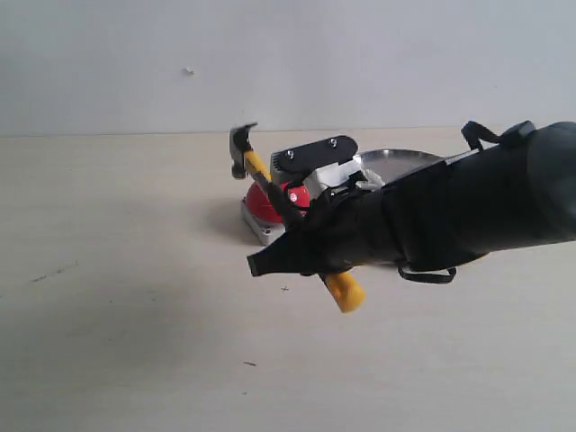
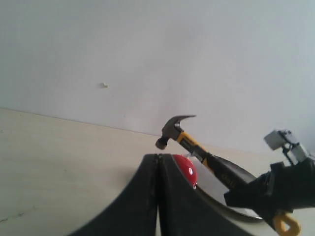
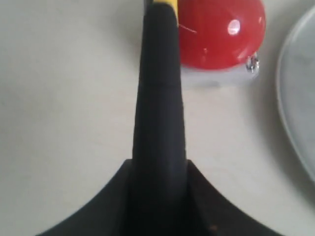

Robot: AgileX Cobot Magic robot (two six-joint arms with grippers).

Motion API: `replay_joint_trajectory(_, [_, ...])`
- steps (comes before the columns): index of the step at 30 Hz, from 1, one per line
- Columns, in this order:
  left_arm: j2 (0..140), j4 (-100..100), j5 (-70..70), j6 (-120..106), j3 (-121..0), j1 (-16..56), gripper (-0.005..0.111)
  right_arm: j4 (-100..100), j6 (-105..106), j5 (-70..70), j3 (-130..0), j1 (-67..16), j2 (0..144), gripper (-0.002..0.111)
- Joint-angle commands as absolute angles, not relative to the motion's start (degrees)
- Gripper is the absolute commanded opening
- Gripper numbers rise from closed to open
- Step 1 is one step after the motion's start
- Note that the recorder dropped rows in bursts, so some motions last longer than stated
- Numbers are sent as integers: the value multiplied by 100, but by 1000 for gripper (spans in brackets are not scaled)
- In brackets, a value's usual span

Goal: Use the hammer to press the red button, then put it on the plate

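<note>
Right gripper [image 1: 301,236] clamps the stiff, head-heavy hammer [image 1: 255,163] seemingly mid-handle, a sound hold; left gripper [image 2: 158,162] is closed, empty.

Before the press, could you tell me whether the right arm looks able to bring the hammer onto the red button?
Probably yes: the right gripper clamps the hammer by its handle, the head is raised close beside the red button, and nothing shows between them.
</note>
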State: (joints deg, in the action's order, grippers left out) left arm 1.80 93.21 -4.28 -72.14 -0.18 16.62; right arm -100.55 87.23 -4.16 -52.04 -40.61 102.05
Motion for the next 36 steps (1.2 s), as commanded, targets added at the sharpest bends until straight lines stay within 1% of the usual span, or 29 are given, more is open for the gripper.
replay_joint_trajectory(1, [197,9322,-439,-7218,0,1656,0,-9995,8725,-351,-5423,-4060,9216,0])
replay_joint_trajectory(4, [197,9322,-439,-7218,0,1656,0,-9995,8725,-921,-5372,-4046,8671,0])
replay_joint_trajectory(6, [197,9322,-439,-7218,0,1656,0,-9995,8725,-1196,-5219,-3885,8349,0])
replay_joint_trajectory(12, [197,9322,-439,-7218,0,1656,0,-9995,8404,-1155,-4538,-2929,7859,0])
replay_joint_trajectory(14, [197,9322,-439,-7218,0,1656,0,-9995,8360,-833,-4397,-2623,7874,0])
replay_joint_trajectory(19, [197,9322,-439,-7218,0,1656,0,-9995,7831,781,-4330,-1862,8284,0])
replay_joint_trajectory(26, [197,9322,-439,-7218,0,1656,0,-9995,7652,2417,-4448,-986,9231,0])
replay_joint_trajectory(31, [197,9322,-439,-7218,0,1656,0,-9995,7670,2531,-4833,-722,9889,0])
replay_joint_trajectory(36, [197,9322,-439,-7218,0,1656,0,-9995,7744,2701,-5426,-693,10522,0])
